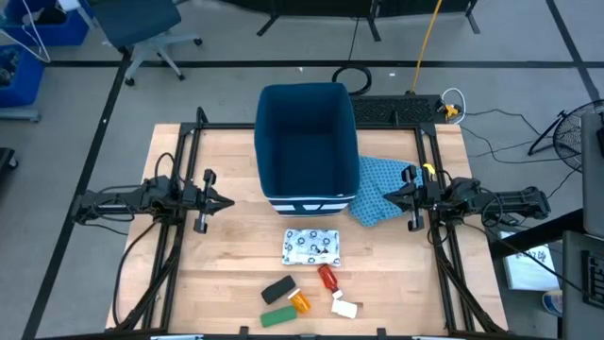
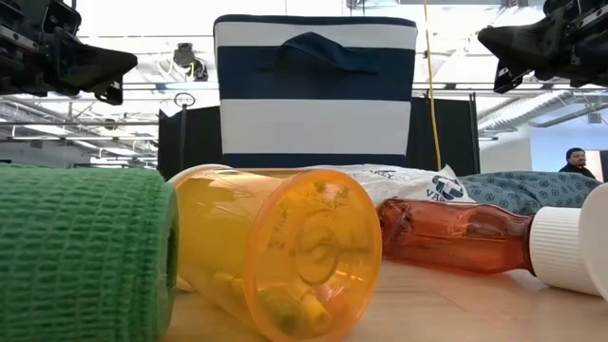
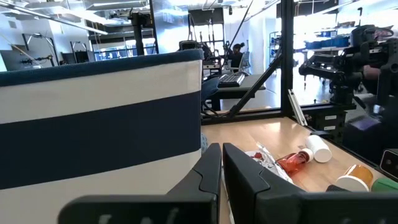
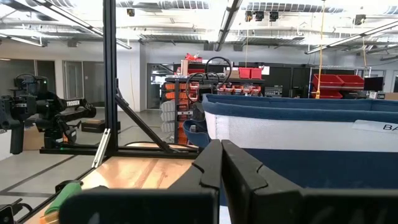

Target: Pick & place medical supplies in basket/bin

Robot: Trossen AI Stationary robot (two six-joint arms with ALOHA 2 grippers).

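Dark-blue bin (image 1: pixel 307 142) with a white-striped base standing upright at the middle of the tabletop (image 1: pixel 226 274), toward the far edge. Blue patterned cloth (image 1: pixel 382 189) crumpled just beside the bin's right wall, touching its base. Supplies clustered near the front edge, all outside the bin: flat white blue-patterned packet (image 1: pixel 311 246) lying nearest the bin; red bottle (image 1: pixel 327 277) on its side just in front of the packet; black block (image 1: pixel 278 288) and green block (image 1: pixel 276 316) toward the left of the group; orange vial (image 1: pixel 299 301) on its side between them and the bottle; small white piece (image 1: pixel 344 307) at the right end. Left gripper (image 1: pixel 229 201) hovering near the left edge, level with the bin's front, fingers pressed together, holding nothing. Right gripper (image 1: pixel 387 199) hovering near the right edge above the cloth, fingers likewise closed and empty.
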